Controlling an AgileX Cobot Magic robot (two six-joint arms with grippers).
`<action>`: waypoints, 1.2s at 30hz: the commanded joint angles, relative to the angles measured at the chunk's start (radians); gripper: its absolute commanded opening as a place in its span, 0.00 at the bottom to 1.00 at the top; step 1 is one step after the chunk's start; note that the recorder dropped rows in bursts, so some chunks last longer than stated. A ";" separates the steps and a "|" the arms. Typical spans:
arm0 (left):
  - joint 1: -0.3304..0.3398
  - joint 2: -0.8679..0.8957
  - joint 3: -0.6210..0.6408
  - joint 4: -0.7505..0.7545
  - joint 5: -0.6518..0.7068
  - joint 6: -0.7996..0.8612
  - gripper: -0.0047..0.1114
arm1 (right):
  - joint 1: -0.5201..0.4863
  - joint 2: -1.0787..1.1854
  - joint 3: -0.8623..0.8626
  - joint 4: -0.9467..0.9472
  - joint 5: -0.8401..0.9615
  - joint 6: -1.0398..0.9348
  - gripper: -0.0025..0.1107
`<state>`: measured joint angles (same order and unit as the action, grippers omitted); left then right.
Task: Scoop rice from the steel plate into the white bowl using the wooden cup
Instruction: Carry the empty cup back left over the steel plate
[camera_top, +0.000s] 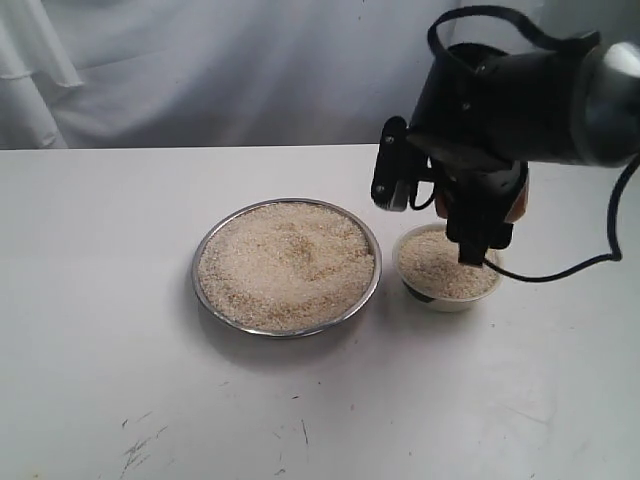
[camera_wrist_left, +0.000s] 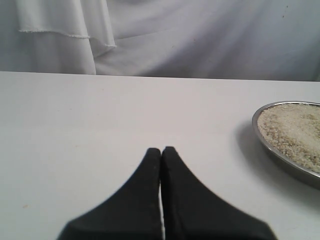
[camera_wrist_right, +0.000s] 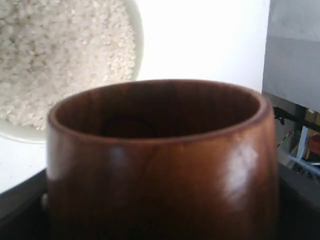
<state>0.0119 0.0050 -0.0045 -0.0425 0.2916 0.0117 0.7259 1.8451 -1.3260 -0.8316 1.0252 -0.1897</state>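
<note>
Right fingers (camera_top: 478, 235) pinch the empty-looking wooden cup (camera_wrist_right: 160, 165) over the near-full white bowl (camera_top: 455, 303); left fingers (camera_wrist_left: 145, 190) pressed together; steel plate (camera_top: 205, 290) still heaped.

— What does everything sit on?
— A white table (camera_top: 90, 250), with a few dark scuff marks (camera_top: 138, 452) on its near part in the exterior view.
— And behind it?
— A white curtain (camera_top: 200, 70), hanging in soft folds along the table's far edge.
</note>
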 joint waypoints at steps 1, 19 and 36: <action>-0.002 -0.005 0.005 -0.001 -0.006 -0.003 0.04 | -0.041 -0.075 -0.011 0.088 -0.113 0.029 0.02; -0.002 -0.005 0.005 -0.001 -0.006 -0.003 0.04 | 0.009 -0.064 -0.011 0.379 -0.529 -0.172 0.02; -0.002 -0.005 0.005 -0.001 -0.006 -0.003 0.04 | 0.065 0.104 -0.054 0.043 -0.584 -0.295 0.02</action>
<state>0.0119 0.0050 -0.0045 -0.0425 0.2916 0.0117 0.7866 1.9327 -1.3455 -0.7463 0.4630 -0.4770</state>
